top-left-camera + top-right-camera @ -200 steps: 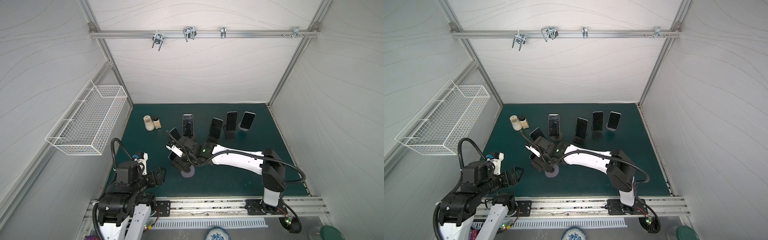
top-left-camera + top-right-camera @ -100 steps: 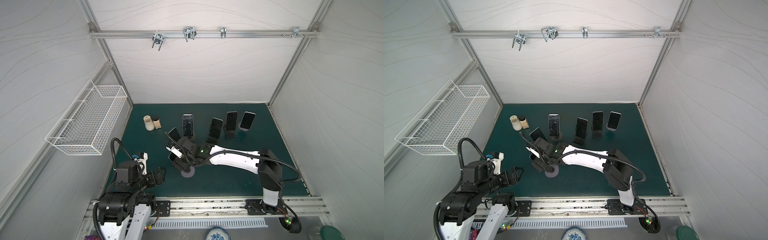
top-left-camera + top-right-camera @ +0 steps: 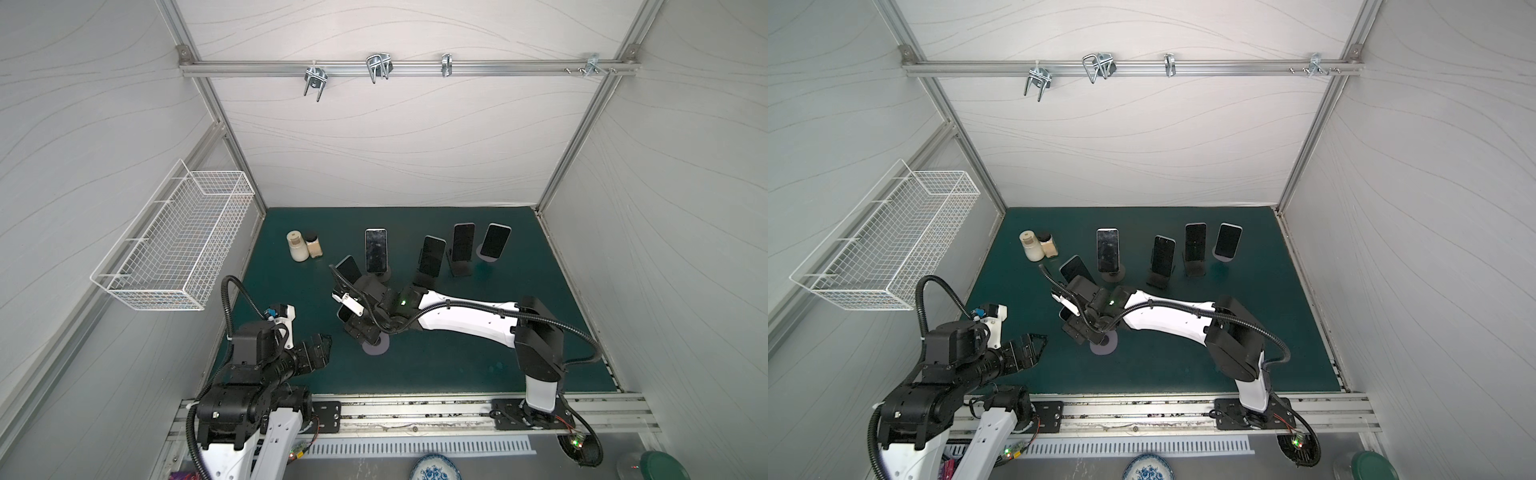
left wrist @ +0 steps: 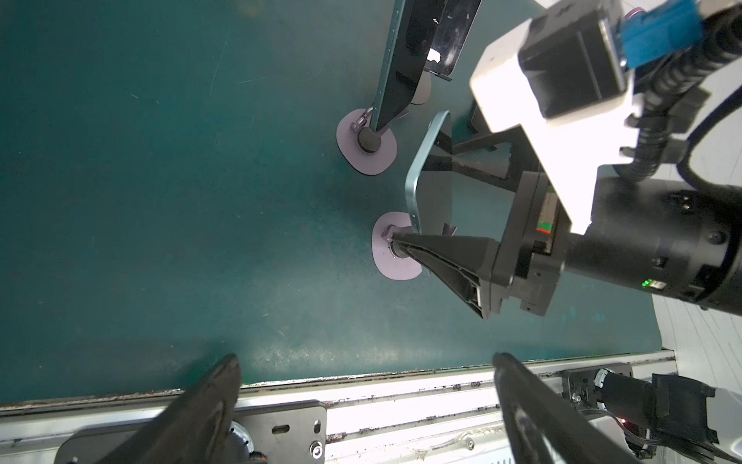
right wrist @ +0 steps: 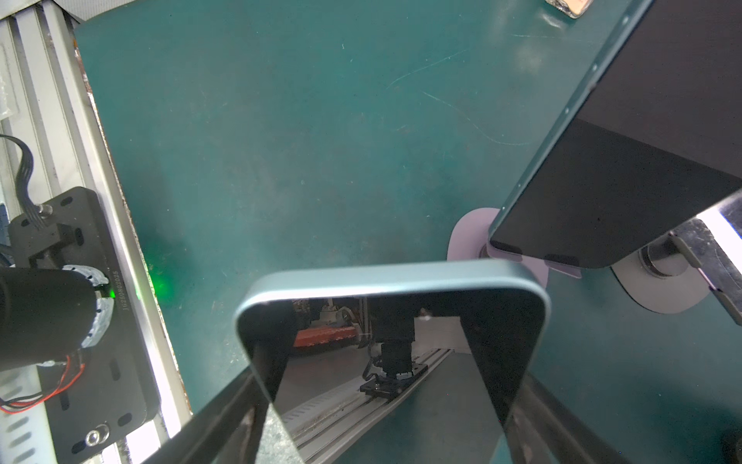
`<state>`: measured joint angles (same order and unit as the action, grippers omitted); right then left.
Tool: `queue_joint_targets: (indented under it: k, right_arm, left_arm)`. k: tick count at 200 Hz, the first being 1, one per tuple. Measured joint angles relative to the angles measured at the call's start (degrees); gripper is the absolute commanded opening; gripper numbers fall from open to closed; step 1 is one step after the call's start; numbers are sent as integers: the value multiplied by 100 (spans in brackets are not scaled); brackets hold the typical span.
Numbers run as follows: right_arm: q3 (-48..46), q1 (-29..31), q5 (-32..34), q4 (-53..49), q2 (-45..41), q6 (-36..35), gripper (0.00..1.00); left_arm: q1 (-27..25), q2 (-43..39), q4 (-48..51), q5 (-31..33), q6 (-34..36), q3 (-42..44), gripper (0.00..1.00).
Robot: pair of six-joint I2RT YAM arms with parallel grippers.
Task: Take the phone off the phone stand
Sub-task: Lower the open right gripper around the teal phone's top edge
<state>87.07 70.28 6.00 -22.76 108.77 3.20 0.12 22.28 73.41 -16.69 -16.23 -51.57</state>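
Note:
A teal-edged phone (image 5: 393, 287) leans on a lilac stand (image 3: 376, 348) near the mat's front middle; the phone's rim (image 4: 417, 180) and the stand's round base (image 4: 391, 265) show in the left wrist view. My right gripper (image 5: 385, 385) reaches in from the right, and its two fingers press against the phone's side edges. In both top views this gripper (image 3: 358, 328) (image 3: 1084, 328) covers most of the phone. My left gripper (image 4: 365, 361) hangs open and empty over the mat's front edge, left of the stand (image 3: 1104, 345), apart from it.
Several other phones stand on stands behind; the closest (image 3: 348, 268) is just past my right wrist. Two jars (image 3: 303, 246) sit at the back left. A wire basket (image 3: 178, 245) hangs on the left wall. A metal rail (image 3: 415, 411) borders the mat's front.
My right gripper has stayed at the phone, and the right arm has shifted slightly left. The left arm has stayed still.

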Motion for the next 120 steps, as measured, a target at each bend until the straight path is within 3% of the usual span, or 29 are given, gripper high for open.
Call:
queue_joint_targets:
  k: [120]
  right_arm:
    - [0, 0, -4, 0, 0, -2, 81]
  left_arm:
    - [26, 0, 0, 17, -4, 11, 99]
